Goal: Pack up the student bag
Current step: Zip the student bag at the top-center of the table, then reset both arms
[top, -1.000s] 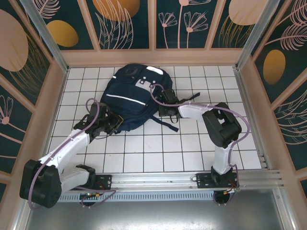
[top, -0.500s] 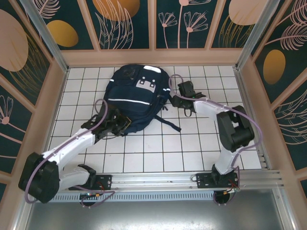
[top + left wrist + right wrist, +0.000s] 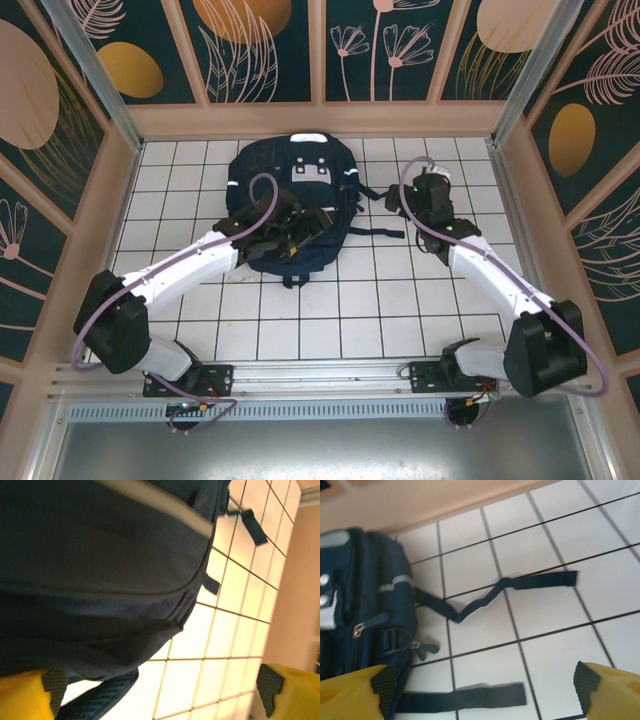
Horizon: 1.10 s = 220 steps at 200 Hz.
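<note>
Shifted since a second ago: large dark navy fabric backpack [image 3: 290, 172], turned and lying squarer on the white tiled counter [image 3: 400, 300]. Left arm stretched forward; left gripper [image 3: 162, 687] fingers spread wide, backpack just ahead of them. Right arm extended; right gripper [image 3: 484, 684] fingers spread wide, backpack to their left, black webbing straps [image 3: 540, 580] ahead.

The bag [image 3: 290, 155] is matt navy cloth; the tabletop [image 3: 380, 300] is glossy white tile; the yellow plastic fingers [image 3: 350, 690] carry rough black pads [image 3: 382, 682].
</note>
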Each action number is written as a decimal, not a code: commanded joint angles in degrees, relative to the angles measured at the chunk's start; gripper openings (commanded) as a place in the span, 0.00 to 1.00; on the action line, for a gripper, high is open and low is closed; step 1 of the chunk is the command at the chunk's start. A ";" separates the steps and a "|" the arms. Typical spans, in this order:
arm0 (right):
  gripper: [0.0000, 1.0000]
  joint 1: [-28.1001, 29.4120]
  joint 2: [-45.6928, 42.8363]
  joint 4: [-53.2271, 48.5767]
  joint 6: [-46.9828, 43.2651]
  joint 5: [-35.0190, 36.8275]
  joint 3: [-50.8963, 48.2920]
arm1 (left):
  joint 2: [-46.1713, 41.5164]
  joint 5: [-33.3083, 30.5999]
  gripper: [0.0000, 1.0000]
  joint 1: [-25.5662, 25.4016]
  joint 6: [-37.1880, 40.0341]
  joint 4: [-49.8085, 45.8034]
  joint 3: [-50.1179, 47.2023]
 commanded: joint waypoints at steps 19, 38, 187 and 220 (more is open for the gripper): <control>0.98 -2.64 -8.56 10.19 -4.98 3.70 -9.04 | -3.12 -21.51 0.99 7.66 16.29 -14.38 6.04; 0.99 -4.15 -13.31 19.19 -8.51 3.51 -15.75 | -6.13 -28.61 0.99 13.28 21.35 -12.84 1.76; 0.99 -16.01 12.93 66.52 -19.25 6.32 -30.71 | -3.98 -34.33 0.99 37.83 57.39 73.51 -43.78; 0.99 -17.26 15.11 69.10 -19.88 0.16 -31.34 | 0.36 -28.23 0.99 38.36 58.65 83.05 -45.24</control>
